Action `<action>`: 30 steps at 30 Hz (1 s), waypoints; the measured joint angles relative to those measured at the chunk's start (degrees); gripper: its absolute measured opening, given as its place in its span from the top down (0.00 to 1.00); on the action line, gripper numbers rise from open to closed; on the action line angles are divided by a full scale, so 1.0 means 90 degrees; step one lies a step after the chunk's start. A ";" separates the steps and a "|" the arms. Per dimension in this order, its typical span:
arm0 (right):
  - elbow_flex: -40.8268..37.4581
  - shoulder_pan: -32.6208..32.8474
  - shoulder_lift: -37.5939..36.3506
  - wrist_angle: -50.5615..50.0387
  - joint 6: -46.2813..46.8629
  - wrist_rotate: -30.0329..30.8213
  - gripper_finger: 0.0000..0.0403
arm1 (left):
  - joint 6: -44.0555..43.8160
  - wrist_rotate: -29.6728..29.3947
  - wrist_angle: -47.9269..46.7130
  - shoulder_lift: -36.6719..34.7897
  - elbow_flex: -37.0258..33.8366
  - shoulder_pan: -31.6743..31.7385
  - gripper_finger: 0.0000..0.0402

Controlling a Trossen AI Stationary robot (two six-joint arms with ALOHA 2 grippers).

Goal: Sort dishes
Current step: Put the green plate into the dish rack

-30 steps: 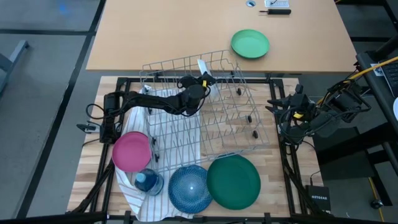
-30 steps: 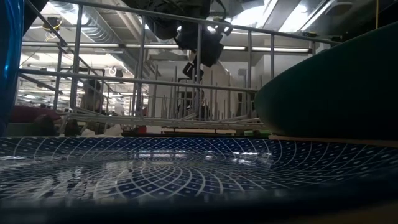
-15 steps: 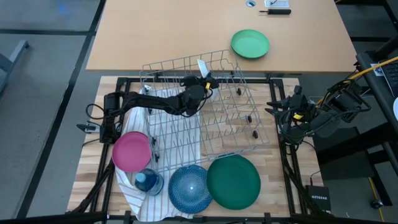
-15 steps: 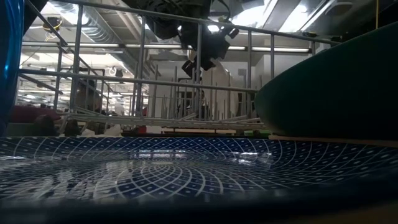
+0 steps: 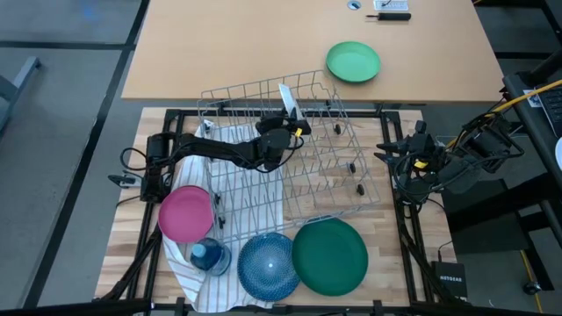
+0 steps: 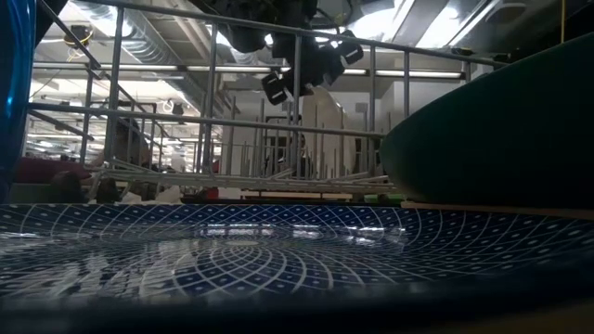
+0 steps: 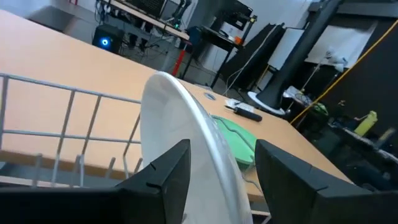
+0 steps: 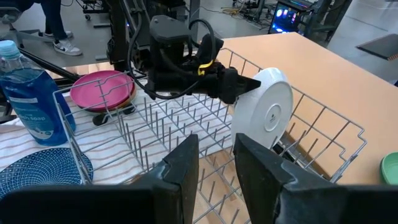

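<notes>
A white plate [image 5: 287, 96] stands on edge at the far side of the wire rack [image 5: 334, 175], its lower rim [image 8: 273, 144] among the wires. My left gripper [image 7: 224, 149] is open, with one finger on either side of the plate's rim. A magenta plate [image 5: 186, 213], a speckled blue plate [image 5: 268, 265] and a dark green plate [image 5: 329, 255] lie along the table's near side. My right gripper [image 5: 389, 148] waits open at the table's right edge.
The rack leans on a striped cloth [image 5: 198, 285], and a blue bottle [image 5: 209, 255] stands beside the blue plate. A vivid green plate [image 5: 353, 62] lies on the far wooden table. People's legs show in the room beyond [image 8: 56, 28].
My left gripper has opened and let go of the white plate, which stays on edge in the rack. The gripper has also shifted a little sideways.
</notes>
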 joint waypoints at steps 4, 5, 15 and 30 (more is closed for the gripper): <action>0.0000 0.0001 0.0002 -0.0002 0.0000 -0.0002 0.73 | 0.0128 -0.0356 0.0000 0.0000 0.0000 -0.0096 0.58; 0.0000 0.0001 0.0002 -0.0002 0.0000 -0.0002 0.73 | 0.0154 -0.0410 0.0000 0.0000 0.0000 -0.0118 0.58; 0.0000 -0.0001 0.0001 -0.0056 -0.0002 -0.0075 0.73 | 0.0853 -0.0454 -0.0001 -0.0146 -0.0002 -0.0598 0.58; -0.0513 0.0001 0.0011 -0.0196 0.0506 -0.0444 0.73 | 0.4940 0.3349 -0.0107 -0.0595 -0.0002 -0.2669 0.58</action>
